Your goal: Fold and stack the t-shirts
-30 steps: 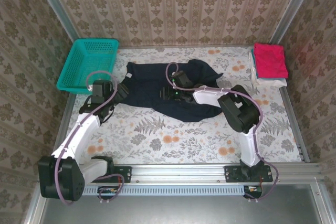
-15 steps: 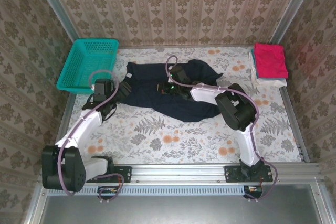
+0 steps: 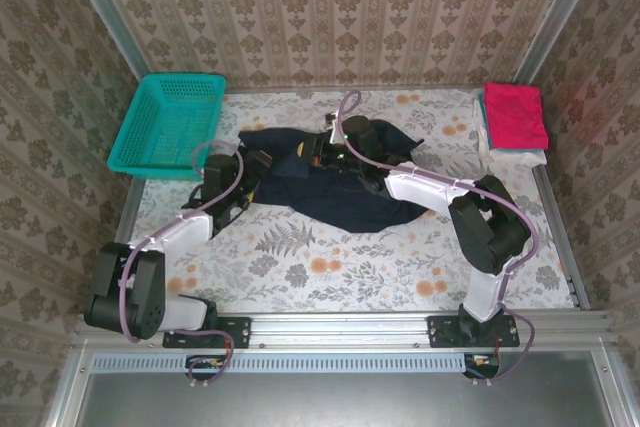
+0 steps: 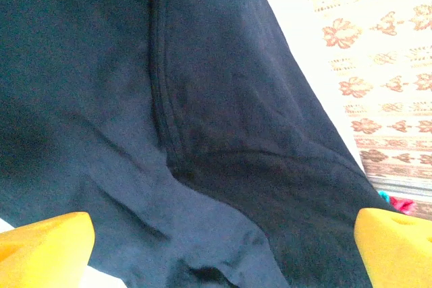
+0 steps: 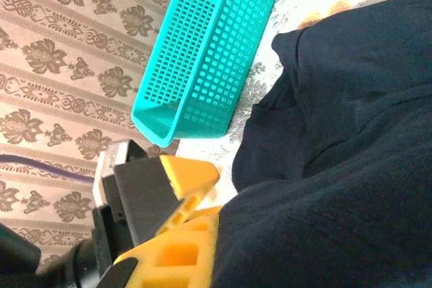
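Since the earlier frames both arms have moved over the table (image 3: pixel 330 267). The left gripper (image 3: pixel 252 163) has slid rightward to the left edge of the navy t-shirt (image 3: pixel 335 197), and the right gripper (image 3: pixel 310 153) has risen, lifting the cloth.

Far left, a teal mesh basket (image 3: pixel 165 122) stands at the back left corner, apart from the cloth. Just right of it, the left gripper has its jaws spread wide. In the left wrist view its yellow fingertips (image 4: pixel 46 242) stand at either side of the navy t-shirt (image 4: pixel 202 133), with a seam running between them.

At centre, the navy t-shirt lies crumpled and unfolded on the floral table cover. At its upper middle, the right gripper is clamped tight on a fold of this shirt. The right wrist view shows the yellow fingers (image 5: pixel 185 177) closed with dark cloth (image 5: pixel 337 166) issuing from them, and the basket (image 5: pixel 202 52) beyond.

Far right, the folded pink t-shirt (image 3: pixel 515 115) rests on the folded white t-shirt (image 3: pixel 512 155) at the back right corner.
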Available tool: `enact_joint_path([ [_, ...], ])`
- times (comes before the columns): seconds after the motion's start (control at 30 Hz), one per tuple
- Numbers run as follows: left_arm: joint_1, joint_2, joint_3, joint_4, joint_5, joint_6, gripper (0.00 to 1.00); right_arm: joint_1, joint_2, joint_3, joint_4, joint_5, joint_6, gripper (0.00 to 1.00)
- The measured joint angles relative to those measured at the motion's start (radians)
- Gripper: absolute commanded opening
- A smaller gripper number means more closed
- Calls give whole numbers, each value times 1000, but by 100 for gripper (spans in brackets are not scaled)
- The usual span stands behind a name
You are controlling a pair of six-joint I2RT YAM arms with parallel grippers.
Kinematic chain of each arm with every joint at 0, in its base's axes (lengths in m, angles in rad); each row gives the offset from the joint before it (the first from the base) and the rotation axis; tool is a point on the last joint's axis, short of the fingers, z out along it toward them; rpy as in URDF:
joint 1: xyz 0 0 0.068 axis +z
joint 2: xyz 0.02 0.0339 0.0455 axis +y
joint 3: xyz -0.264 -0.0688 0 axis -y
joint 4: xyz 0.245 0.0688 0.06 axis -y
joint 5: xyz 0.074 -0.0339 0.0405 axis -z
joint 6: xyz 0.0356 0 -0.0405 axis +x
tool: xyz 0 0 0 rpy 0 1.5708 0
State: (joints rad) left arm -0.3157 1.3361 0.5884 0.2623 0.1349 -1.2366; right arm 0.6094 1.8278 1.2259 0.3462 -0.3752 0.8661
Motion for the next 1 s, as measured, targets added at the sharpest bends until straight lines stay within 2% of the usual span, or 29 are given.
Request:
enact_joint_path([
  [0.1,-46,18,-37,77,-7,-96,100,0,-3,-6,4,-5,9,0],
  [0.27,-57,67,-34,114,-8,-235,98,0,-17,-13,9,-18,22,0],
  [0.4,-53,105,-19,141,-6,-322,90,3,-40,-32,17,-28,29,0],
  [0.57,-30,177,35,180,41,-406,68,5,-52,-49,26,-34,32,0],
  [0.87,-29,189,41,202,87,-490,26,5,-53,-58,26,-34,31,0],
  [1.0,-24,189,41,192,94,-496,20,5,-53,-58,25,-34,31,0],
])
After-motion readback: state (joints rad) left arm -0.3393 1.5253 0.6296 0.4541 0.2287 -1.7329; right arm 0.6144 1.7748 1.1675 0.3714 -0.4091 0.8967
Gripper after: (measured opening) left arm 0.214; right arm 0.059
